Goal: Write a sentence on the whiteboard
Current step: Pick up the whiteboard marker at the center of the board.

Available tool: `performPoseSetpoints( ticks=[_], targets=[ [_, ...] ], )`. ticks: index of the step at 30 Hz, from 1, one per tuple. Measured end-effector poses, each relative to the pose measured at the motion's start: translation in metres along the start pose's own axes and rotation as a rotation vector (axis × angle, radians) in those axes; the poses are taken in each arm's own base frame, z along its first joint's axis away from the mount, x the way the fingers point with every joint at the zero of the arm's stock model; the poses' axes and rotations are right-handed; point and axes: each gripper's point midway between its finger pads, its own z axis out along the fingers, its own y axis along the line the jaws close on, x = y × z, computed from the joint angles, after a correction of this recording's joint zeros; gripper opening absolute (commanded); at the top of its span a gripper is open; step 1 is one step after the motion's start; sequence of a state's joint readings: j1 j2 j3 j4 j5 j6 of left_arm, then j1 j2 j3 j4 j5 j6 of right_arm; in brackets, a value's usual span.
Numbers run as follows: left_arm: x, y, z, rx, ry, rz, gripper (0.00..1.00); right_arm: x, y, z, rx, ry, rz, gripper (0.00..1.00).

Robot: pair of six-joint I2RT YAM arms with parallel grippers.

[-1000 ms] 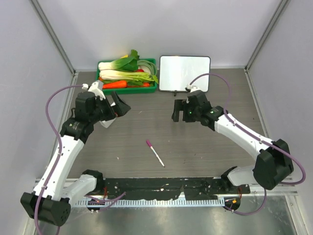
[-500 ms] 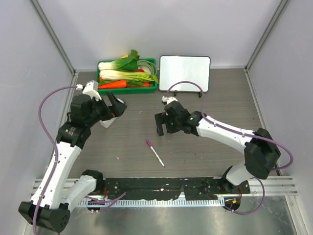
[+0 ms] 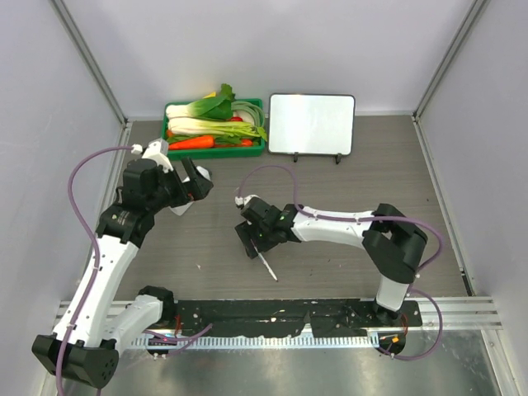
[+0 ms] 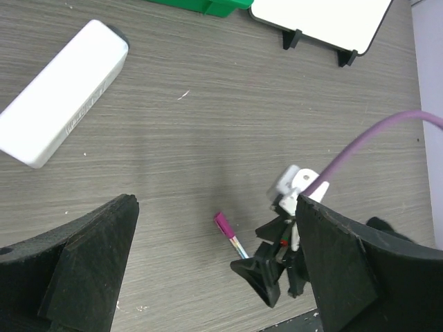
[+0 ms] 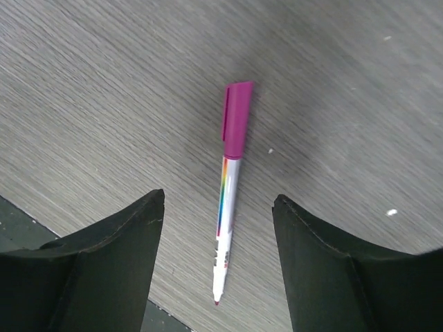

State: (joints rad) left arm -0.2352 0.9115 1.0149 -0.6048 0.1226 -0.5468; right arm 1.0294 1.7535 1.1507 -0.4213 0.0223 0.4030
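The whiteboard (image 3: 312, 124) stands propped on its black feet at the table's far edge, just right of the green tray (image 3: 214, 150) of vegetables (image 3: 210, 115). Its face shows plain glossy white.

The right gripper (image 3: 252, 239) is low over mid-table, right above a marker (image 3: 266, 266). In the right wrist view its 2 fingers (image 5: 104, 256) stand spread, 1 on each side of the marker (image 5: 228, 187), apart from it. The marker lies flat on the wood grain, pink cap on and pointing away from the wrist.

The left gripper (image 3: 196, 177) hangs over the table's left side, fingers spread wide and holding nothing. A white box (image 4: 62, 104) lies flat on the table near it. The left wrist view also shows the whiteboard's (image 4: 325, 17) lower edge and feet at the top of frame.
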Motion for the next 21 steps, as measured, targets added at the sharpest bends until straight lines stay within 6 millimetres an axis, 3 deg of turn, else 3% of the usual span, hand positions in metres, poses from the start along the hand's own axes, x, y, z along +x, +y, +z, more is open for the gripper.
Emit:
performPoseSetpoints(
  ticks=[4,6,7,8,9,17,21],
  targets=[
    [0.001,0.001,0.000,-0.004,0.002,0.001,1.00,0.017,0.008,0.018,0.005,0.056,-0.022,0.49],
    [0.001,0.002,-0.001,-0.009,0.001,0.001,1.00,0.020,0.012,0.024,0.021,0.067,-0.029,0.33],
    [0.001,0.002,-0.002,-0.011,0.000,0.001,0.99,0.018,0.014,0.025,0.021,0.062,-0.033,0.19],
    [0.001,0.002,-0.003,-0.011,-0.001,0.001,1.00,0.017,0.015,0.027,0.034,0.057,-0.035,0.14],
    [0.001,0.003,-0.004,-0.013,-0.005,0.002,1.00,0.018,0.015,0.030,0.047,0.058,-0.040,0.01],
    [0.001,0.003,-0.009,-0.013,-0.013,0.004,1.00,0.012,-0.001,0.027,0.175,0.029,-0.042,0.02],
    [0.002,0.001,-0.010,-0.003,-0.007,0.005,1.00,-0.001,-0.012,0.016,0.211,-0.010,-0.017,0.02]
  ],
)
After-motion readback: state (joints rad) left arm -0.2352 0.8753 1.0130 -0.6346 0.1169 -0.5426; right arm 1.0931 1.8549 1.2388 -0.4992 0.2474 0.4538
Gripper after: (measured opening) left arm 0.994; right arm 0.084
